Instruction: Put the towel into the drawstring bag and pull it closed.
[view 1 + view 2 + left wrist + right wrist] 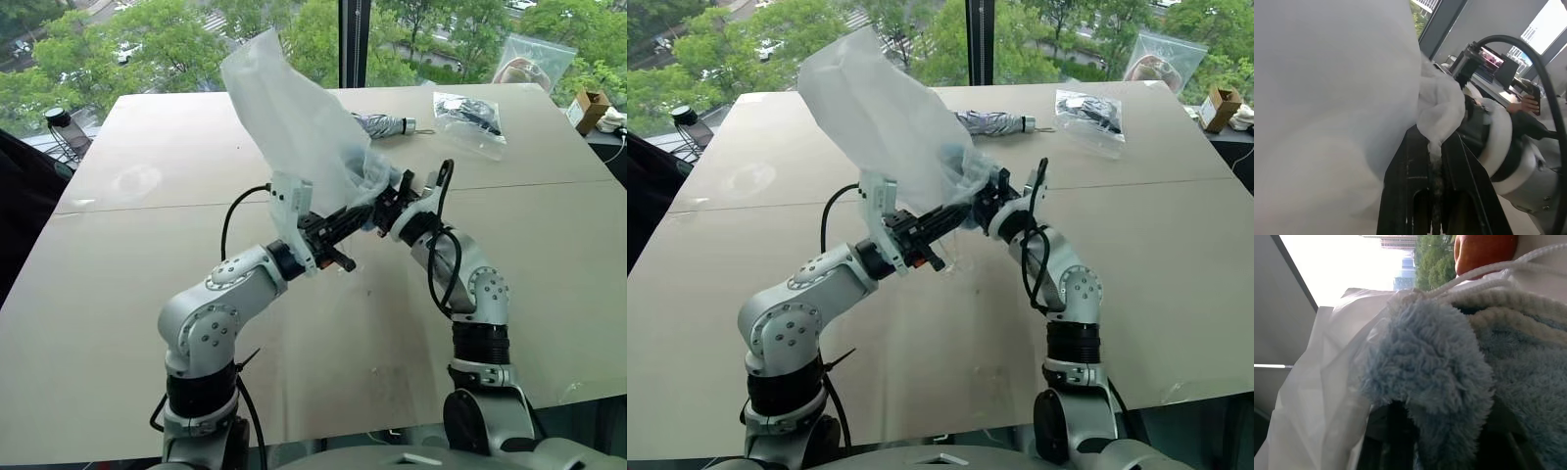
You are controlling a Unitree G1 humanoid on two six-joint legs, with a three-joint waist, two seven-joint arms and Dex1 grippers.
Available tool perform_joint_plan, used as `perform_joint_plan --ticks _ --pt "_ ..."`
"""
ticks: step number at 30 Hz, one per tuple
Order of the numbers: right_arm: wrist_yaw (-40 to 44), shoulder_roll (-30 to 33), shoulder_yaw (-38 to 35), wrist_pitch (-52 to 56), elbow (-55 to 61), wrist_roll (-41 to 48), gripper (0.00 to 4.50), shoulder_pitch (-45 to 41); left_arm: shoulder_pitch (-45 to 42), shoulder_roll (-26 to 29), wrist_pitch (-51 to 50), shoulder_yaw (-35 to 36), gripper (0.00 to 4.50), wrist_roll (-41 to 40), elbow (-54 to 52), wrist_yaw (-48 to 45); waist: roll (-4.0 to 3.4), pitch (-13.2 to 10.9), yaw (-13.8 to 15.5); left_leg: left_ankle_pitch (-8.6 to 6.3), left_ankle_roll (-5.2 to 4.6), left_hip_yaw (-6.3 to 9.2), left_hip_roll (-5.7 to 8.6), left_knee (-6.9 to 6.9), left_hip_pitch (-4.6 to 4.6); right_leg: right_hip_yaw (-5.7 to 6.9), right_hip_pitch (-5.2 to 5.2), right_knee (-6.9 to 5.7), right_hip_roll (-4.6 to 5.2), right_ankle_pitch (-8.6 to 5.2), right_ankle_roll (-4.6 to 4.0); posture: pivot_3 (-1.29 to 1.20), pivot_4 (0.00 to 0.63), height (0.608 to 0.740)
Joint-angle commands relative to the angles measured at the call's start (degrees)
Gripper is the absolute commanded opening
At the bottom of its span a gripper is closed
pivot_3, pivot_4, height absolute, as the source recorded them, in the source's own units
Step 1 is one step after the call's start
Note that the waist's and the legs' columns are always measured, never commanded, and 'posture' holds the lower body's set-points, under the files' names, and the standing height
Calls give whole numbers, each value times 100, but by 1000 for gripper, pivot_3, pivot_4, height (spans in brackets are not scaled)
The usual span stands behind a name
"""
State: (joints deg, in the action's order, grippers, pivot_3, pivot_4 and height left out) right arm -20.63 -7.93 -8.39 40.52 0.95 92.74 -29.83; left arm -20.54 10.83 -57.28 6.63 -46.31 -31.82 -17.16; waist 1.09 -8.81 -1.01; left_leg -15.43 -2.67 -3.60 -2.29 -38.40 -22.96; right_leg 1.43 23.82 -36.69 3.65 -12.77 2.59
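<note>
The table (147,294) was the largest surface, pale and flat, running to the window. Above its middle I held the drawstring bag (284,117) in the air between my two arms, its closed end standing up and tilted away toward my left, its mouth bunched down at my hands. My left gripper (353,212) was clenched on the gathered fabric at the mouth; the wrist view showed the white cloth pinched between the black fingers (1410,196). My right gripper (387,208) sat against the same mouth; I cannot tell how far its fingers were parted. The blue fluffy towel (1449,382) filled the bag's mouth, with a white cord (1488,269) running across above it. At the far edge lay a folded umbrella (384,123), a clear zip bag with dark contents (468,115) and another clear bag (534,61).
</note>
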Motion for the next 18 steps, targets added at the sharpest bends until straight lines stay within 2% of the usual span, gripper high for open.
perform_joint_plan --ticks 1,2,3,8,12,18 --pt "301 446 444 436 363 -671 2661 -49 -57 -178 264 344 0 -262 270 156 0 0 4 0 0 0 0 0 0 0 0 1 2 0 0 0 150 740" --pt "364 607 454 462 339 -871 2976 17 -9 -171 306 428 0 -280 341 156 0 0 18 0 0 -1 0 -1 -1 0 -1 2 3 0 0 0 150 740" --pt "459 763 450 484 316 -1048 3503 71 41 -166 334 519 0 -349 395 152 1 -1 24 0 0 0 2 -1 -2 1 -1 5 5 0 0 0 150 740" --pt "1060 1486 277 721 386 -1409 3503 248 254 -118 497 829 0 -645 663 196 2 -2 20 0 -1 -1 1 0 -13 3 2 18 5 0 2 0 150 740" --pt "1894 2211 726 874 517 -2341 3503 351 262 -88 578 863 0 -775 742 281 2 -3 24 0 -1 1 4 1 -12 8 1 18 4 0 1 0 150 740" --pt "2791 2479 958 750 620 -3232 3503 342 302 26 657 869 0 -811 852 270 3 -3 21 0 -1 -1 6 1 -10 6 1 18 -1 0 1 0 150 740"
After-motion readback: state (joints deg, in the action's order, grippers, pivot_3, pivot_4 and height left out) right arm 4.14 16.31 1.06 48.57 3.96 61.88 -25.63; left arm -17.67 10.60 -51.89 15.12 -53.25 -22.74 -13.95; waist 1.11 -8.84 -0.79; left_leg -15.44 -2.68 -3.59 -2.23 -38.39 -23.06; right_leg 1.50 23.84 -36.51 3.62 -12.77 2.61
